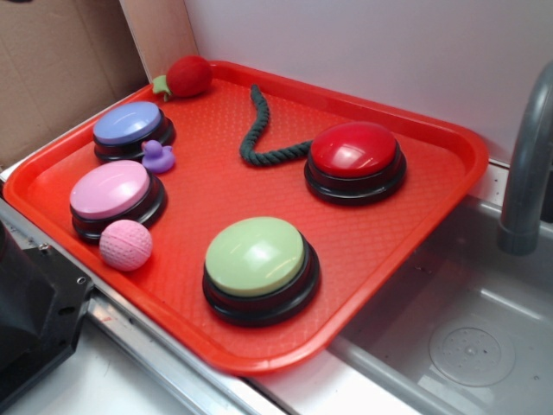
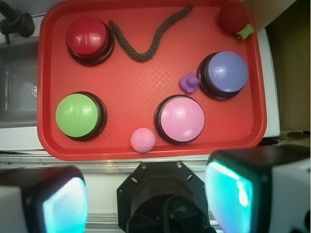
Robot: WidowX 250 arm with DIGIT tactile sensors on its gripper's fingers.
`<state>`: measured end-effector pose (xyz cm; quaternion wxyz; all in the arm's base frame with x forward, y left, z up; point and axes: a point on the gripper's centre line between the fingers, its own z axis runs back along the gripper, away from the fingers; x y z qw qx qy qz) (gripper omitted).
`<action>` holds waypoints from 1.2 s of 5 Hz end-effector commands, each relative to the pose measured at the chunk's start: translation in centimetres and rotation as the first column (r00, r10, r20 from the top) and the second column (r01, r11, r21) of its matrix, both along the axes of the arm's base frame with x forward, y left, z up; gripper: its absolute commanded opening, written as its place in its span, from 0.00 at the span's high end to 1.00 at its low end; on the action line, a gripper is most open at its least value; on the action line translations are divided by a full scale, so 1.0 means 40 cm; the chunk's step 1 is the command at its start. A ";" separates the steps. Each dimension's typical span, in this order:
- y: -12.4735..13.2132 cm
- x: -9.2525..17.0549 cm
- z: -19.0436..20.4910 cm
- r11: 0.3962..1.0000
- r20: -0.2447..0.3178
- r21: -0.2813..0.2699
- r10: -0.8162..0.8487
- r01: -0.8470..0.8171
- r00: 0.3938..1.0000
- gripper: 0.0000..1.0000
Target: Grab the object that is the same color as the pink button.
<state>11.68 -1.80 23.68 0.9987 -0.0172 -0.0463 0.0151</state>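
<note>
Gripper (image 2: 146,204): raised high above the near edge of the tray, fingers (image 2: 60,206) spread wide, holding nothing. Step in hand: approach not yet begun; target to be picked out by colour. Pink ball (image 2: 143,140): nearest item, just ahead of the gripper and almost midway between the fingers, resting on the tray floor close to the near rim, just beside the pink button (image 2: 181,119) and perhaps touching its base. Pink button: slightly farther and toward the right finger. Green button (image 2: 77,115): ahead toward the left finger, apart from the ball. Purple duck (image 2: 189,82): farther, against the blue button (image 2: 224,74). Red button (image 2: 88,39), dark rope (image 2: 146,46), red plush strawberry (image 2: 234,20): farthest. Tray (image 2: 131,92): red, textured. Next move, as judged: travel forward a little and descend straight over the ball, fingers staying wide and set to clear the pink button's base, since the ball may roll.
</note>
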 end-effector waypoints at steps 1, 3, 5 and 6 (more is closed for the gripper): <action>0.000 0.000 0.000 1.000 0.000 0.000 0.000 0.000 1.000 0.00; 0.046 -0.022 -0.213 0.947 -0.060 -0.014 0.319 -0.320 0.946 0.00; 0.060 -0.009 -0.398 0.913 -0.114 -0.083 0.390 -0.400 0.914 0.00; 0.040 0.001 -0.463 0.928 -0.133 -0.067 0.355 -0.365 0.925 0.00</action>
